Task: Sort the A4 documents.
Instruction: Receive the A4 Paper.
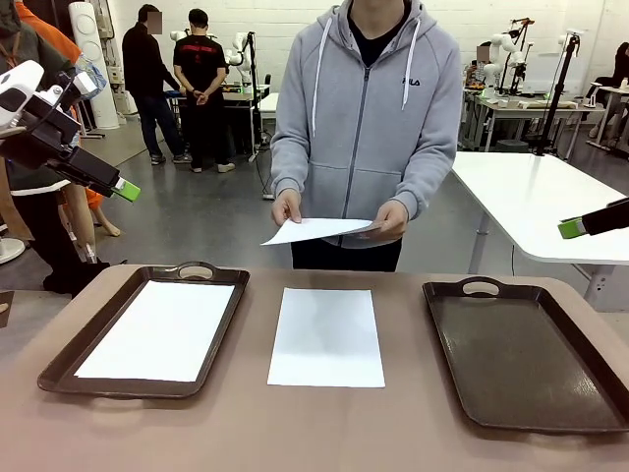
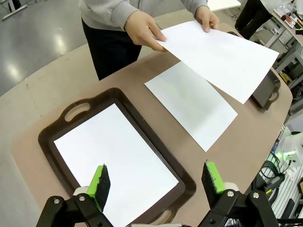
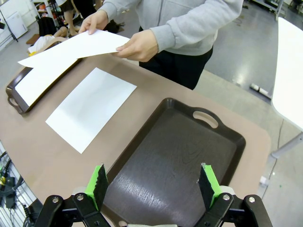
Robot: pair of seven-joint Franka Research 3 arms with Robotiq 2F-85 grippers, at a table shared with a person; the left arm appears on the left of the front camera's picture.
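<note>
One A4 document (image 1: 327, 336) lies flat on the table's middle (image 2: 191, 102) (image 3: 90, 108). A second white sheet (image 1: 162, 329) rests inside the left dark brown tray (image 1: 214, 330) (image 2: 118, 161). The person across the table holds a third sheet (image 1: 314, 230) in both hands above the table (image 2: 222, 56) (image 3: 75, 47). The right tray (image 1: 526, 359) holds nothing (image 3: 175, 161). My left gripper (image 1: 123, 189) hangs open high at the left, above the left tray (image 2: 156, 182). My right gripper (image 1: 572, 228) stands open at the right edge, over the right tray (image 3: 151, 182).
The brown table (image 1: 295, 423) ends near the front edge. A white table (image 1: 541, 197) stands behind at the right. Two people stand farther back in the room at the left.
</note>
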